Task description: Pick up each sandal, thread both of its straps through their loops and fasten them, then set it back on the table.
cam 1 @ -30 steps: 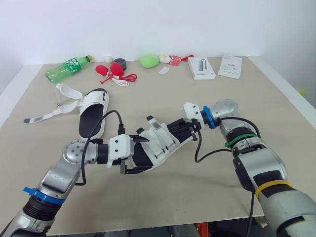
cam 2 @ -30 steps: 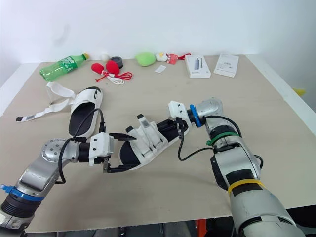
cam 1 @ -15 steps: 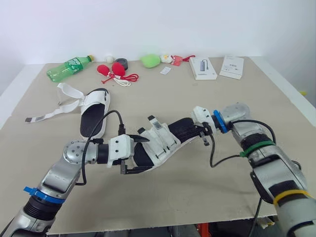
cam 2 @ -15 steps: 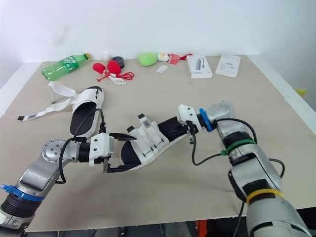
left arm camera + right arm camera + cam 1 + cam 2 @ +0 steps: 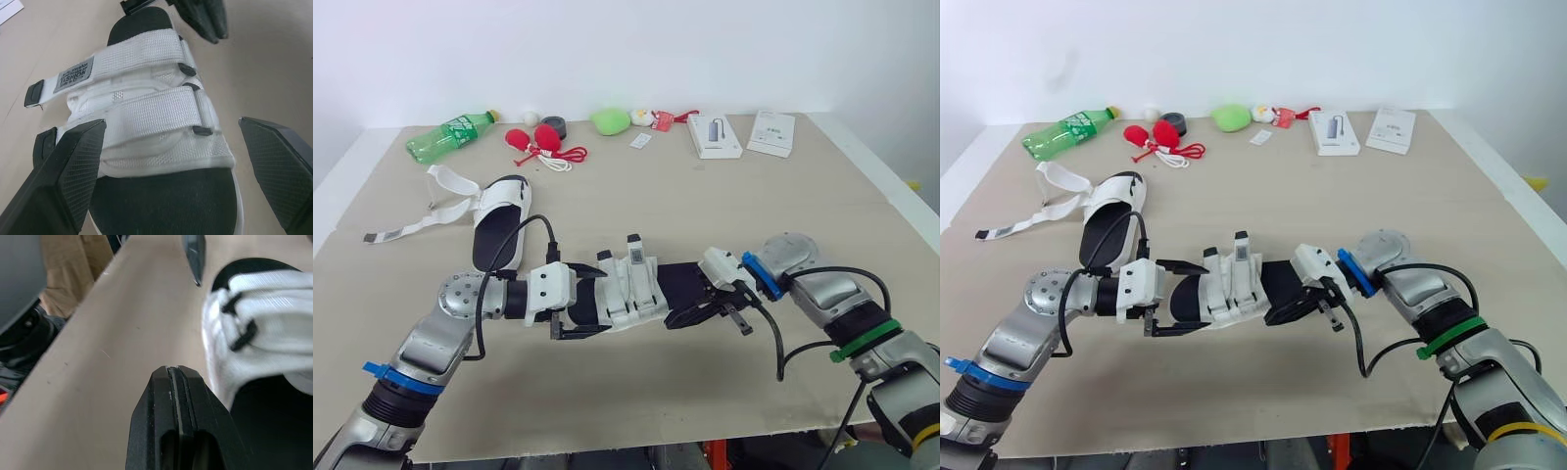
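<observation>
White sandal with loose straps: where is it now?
Left eye view: the white sandal lies on the tan table's left side, beyond the left gripper, before the green plastic bottle.

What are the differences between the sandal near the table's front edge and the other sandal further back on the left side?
The front sandal has both white straps drawn through their loops over the footbed. The back sandal has its straps open, and one long strap trails flat on the table. The front sandal lies crosswise to the robot, while the back sandal points away from it. Both are white with black footbeds.
</observation>
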Controlling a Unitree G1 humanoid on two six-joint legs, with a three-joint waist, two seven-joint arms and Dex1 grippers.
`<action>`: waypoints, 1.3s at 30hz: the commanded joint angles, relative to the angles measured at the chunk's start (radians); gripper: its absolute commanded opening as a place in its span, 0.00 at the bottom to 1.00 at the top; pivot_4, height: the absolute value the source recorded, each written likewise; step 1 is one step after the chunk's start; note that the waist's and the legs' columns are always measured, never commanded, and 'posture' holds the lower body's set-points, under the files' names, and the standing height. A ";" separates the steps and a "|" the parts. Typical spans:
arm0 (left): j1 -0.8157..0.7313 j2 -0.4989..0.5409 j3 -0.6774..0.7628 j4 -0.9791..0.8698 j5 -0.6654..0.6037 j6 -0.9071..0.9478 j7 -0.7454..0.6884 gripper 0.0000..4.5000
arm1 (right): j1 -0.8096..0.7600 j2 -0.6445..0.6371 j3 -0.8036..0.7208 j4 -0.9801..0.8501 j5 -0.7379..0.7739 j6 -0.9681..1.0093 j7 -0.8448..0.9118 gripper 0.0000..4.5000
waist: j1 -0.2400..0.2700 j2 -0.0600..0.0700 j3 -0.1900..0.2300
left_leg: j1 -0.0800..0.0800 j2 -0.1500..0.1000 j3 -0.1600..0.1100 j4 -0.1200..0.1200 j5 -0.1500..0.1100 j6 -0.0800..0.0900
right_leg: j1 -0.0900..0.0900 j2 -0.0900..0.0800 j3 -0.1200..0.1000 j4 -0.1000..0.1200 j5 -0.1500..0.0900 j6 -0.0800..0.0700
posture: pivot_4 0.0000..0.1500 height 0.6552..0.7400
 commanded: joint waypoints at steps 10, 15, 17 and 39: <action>-0.002 -0.001 -0.008 -0.014 0.005 -0.032 -0.009 1.00 | -0.307 0.184 -0.231 0.619 -0.233 -0.232 0.016 0.79 | -0.004 0.000 0.001 | 0.000 0.001 0.001 0.002 0.001 0.001 | 0.000 0.001 0.000 0.000 0.003 0.000 | 1.00 1.00; -0.009 -0.006 -0.014 -0.009 0.005 -0.032 -0.010 1.00 | -0.354 0.283 -0.266 0.762 -0.311 -0.392 -0.005 0.96 | -0.004 0.000 0.001 | -0.001 0.001 0.000 0.001 0.000 0.001 | -0.001 0.002 0.000 0.000 0.005 0.005 | 1.00 1.00; -0.010 -0.007 -0.016 -0.010 0.005 -0.031 -0.009 1.00 | -0.372 0.313 -0.266 0.816 -0.350 -0.454 -0.009 0.96 | -0.004 0.000 0.001 | -0.001 0.001 0.000 0.001 0.000 0.001 | -0.001 0.002 0.000 0.000 0.005 0.006 | 1.00 1.00; 0.026 0.003 -0.008 -0.068 0.005 -0.002 0.029 1.00 | -0.338 0.369 -0.104 0.749 -0.226 -0.436 0.044 0.96 | -0.004 0.000 0.001 | 0.000 0.002 0.000 0.001 0.000 0.001 | -0.001 0.003 0.000 0.000 0.005 0.004 | 1.00 1.00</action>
